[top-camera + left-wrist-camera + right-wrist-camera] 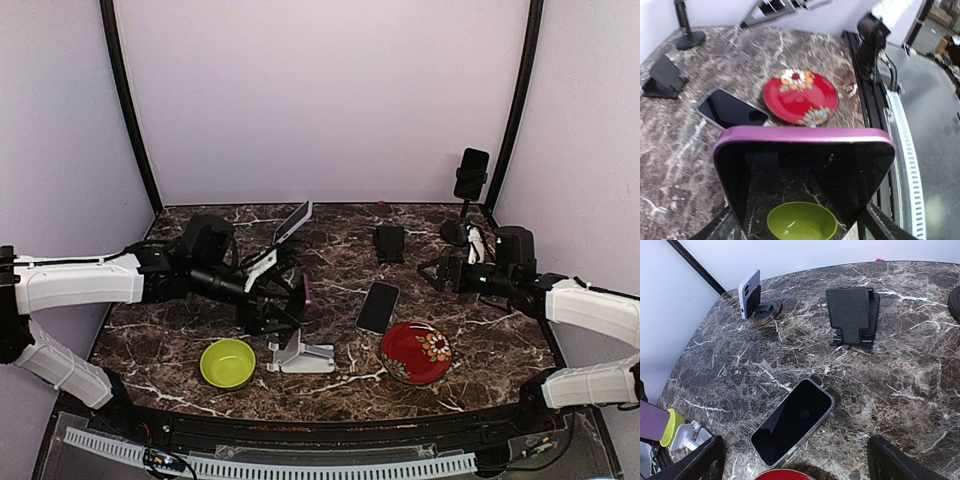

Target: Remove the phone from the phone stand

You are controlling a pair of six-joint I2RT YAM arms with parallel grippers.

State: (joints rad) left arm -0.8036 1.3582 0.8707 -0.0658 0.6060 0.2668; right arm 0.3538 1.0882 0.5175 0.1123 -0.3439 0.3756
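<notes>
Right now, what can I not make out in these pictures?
Left wrist view: the purple phone fills the lower middle of the frame, hiding the white stand; the fingers of the left gripper are cut by the bottom edge.
Right wrist view: the bottom edge cuts off most of the red plate.
Top view: the grip on the phone is too small and dark.

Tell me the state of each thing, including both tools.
purple phone: held, off white stand.
white stand: empty.
black stand: empty.
flat phone: face up, dark.
lilac phone: on round stand.
clamped phone: on tall stand.
bowl: empty.
plate: empty.
left tool: shut on purple phone.
right tool: open, empty.
</notes>
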